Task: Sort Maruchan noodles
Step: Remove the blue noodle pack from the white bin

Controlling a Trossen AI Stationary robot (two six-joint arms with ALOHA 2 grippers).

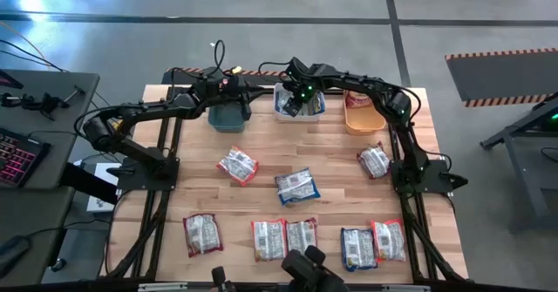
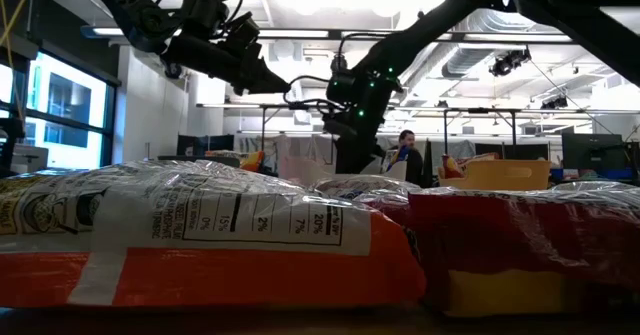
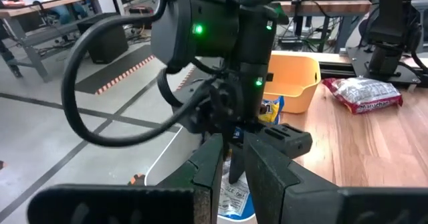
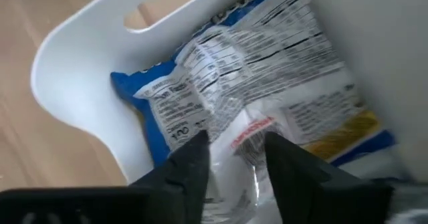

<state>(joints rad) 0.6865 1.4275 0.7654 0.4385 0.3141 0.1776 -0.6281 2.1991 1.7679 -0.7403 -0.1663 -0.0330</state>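
My right gripper (image 4: 234, 158) hangs over the white bin (image 1: 283, 109) at 12 o'clock, fingers narrowly apart around a blue packet (image 4: 241, 83), to drop it with its colour. My left gripper (image 1: 228, 87) waits above the teal bin (image 1: 228, 118); it is nearly closed.

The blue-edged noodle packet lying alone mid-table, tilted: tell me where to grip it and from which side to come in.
Come straight down on the blue-edged packet, since it lies flat, back up, with bare wood around it. Pinch across its short width near the middle, fingers turned to match its tilt; the crinkly film should bunch between them. The right gripper is over the white bin; the left gripper over the teal one.
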